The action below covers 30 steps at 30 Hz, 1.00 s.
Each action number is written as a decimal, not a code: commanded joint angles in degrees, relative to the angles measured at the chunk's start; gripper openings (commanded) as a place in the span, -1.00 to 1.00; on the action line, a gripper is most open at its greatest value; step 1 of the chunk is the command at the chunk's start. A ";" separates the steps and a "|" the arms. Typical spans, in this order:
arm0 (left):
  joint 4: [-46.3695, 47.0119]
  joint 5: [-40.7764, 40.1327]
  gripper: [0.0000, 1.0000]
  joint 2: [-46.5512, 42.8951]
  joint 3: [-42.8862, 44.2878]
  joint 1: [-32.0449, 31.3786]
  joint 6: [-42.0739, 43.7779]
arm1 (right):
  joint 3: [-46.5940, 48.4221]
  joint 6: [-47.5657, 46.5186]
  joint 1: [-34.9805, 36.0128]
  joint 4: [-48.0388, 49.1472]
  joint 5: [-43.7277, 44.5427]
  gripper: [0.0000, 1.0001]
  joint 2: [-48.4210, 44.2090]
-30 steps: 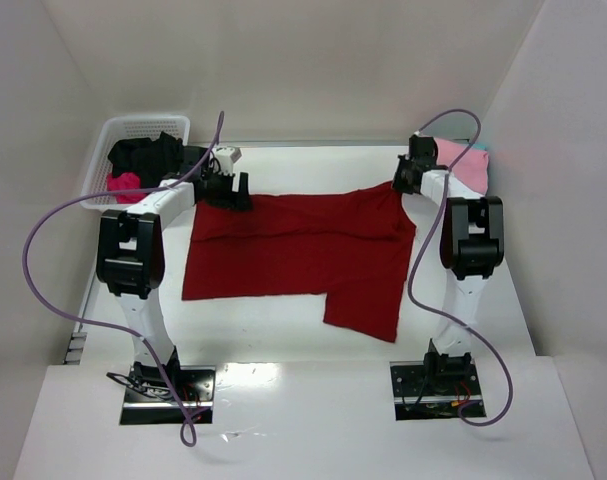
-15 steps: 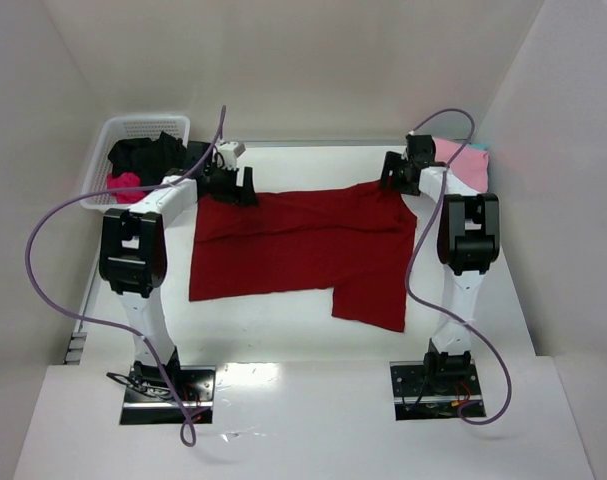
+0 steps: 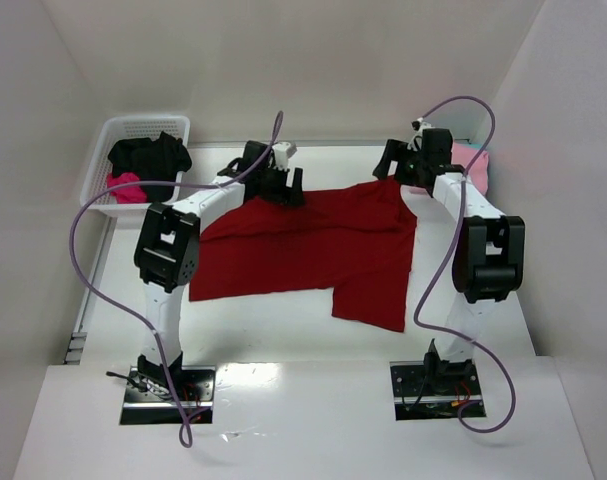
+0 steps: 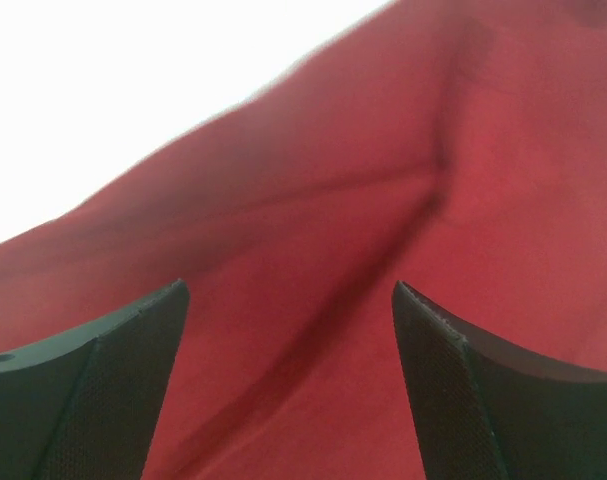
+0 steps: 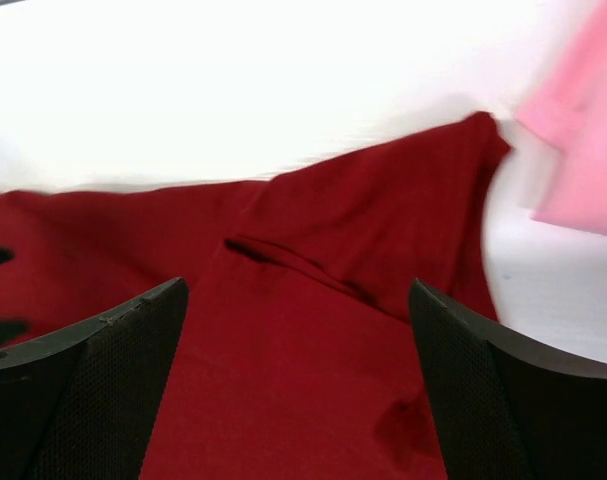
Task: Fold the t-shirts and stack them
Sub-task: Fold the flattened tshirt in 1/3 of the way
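The left pincer and right pincer gape above the dark red cloth t-shirt, 12 o'clock edge; uneven grabs may bunch it.

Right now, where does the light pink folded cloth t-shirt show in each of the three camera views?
Top external: the light pink folded cloth t-shirt lies at the table's far right corner.
Left wrist: not in it.
Right wrist: the pink t-shirt is at the upper right edge.
Shared landmark: the spread dark red cloth t-shirt, in all three views.
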 commanded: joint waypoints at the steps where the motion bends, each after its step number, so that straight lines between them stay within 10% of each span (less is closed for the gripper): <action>1: 3.33 -14.94 0.78 0.00 -1.80 2.35 -9.89 | -1.29 -0.91 -0.40 2.78 -5.61 0.91 0.89; 9: 0.17 -27.78 0.76 -1.68 -5.86 6.92 -16.07 | 3.19 -2.32 3.98 2.16 -1.30 0.91 6.96; 30: -0.62 -30.43 0.59 -4.31 -12.89 13.35 -17.65 | 11.10 -3.37 9.35 -0.99 -0.51 0.78 15.23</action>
